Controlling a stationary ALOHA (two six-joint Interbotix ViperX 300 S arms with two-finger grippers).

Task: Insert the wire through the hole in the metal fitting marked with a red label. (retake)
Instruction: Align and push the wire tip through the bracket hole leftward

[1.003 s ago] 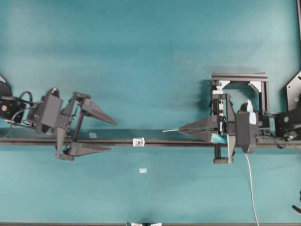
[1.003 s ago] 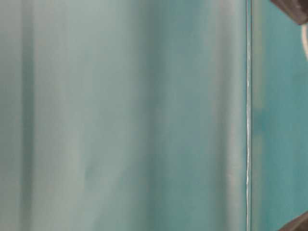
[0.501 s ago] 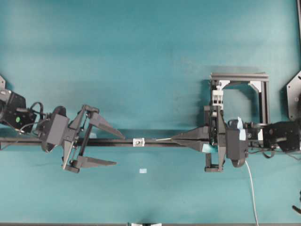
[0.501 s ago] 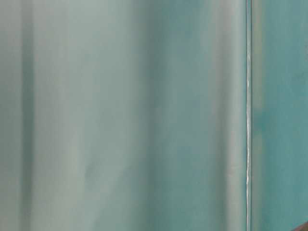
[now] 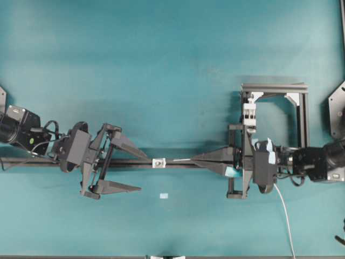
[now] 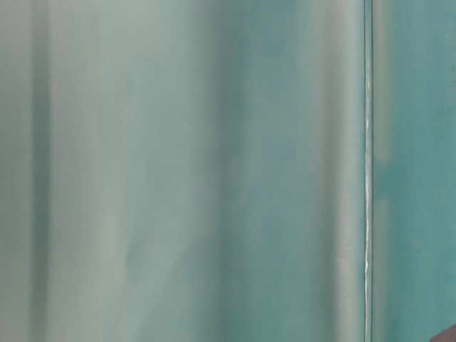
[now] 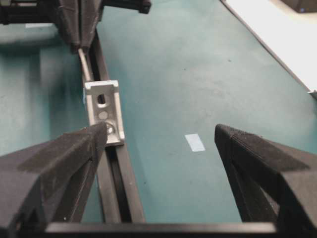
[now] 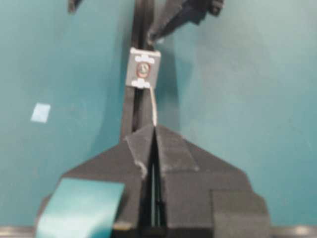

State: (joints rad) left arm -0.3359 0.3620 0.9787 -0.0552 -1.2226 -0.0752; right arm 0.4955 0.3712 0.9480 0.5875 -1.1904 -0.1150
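The step in hand looks like lining up the wire (image 5: 182,159) with the hole (image 8: 142,70) in the fitting (image 5: 158,162). The right tool (image 5: 195,159) is shut tight on the wire, and a short bit of wire sticks out past its tips toward the fitting. The wire tip is just beside the fitting, and I cannot tell if it is in the hole yet. The left tool (image 5: 139,171) is open with nothing in it. One finger (image 7: 54,168) is by the near end of the fitting and the other is off to the side over the bare counter (image 5: 161,65). Next, I think the right tool must push the wire straight along the rail (image 5: 215,164) into the hole, and the left tool may need to close to steady the fitting. The fitting is a small silver square with slots, sitting on the black rail that runs across the middle of the counter. Its hole has a thin red ring around it. The wire is thin, pale and a little bent. A small pale tag (image 5: 164,196) lies on the counter just in front of the fitting.
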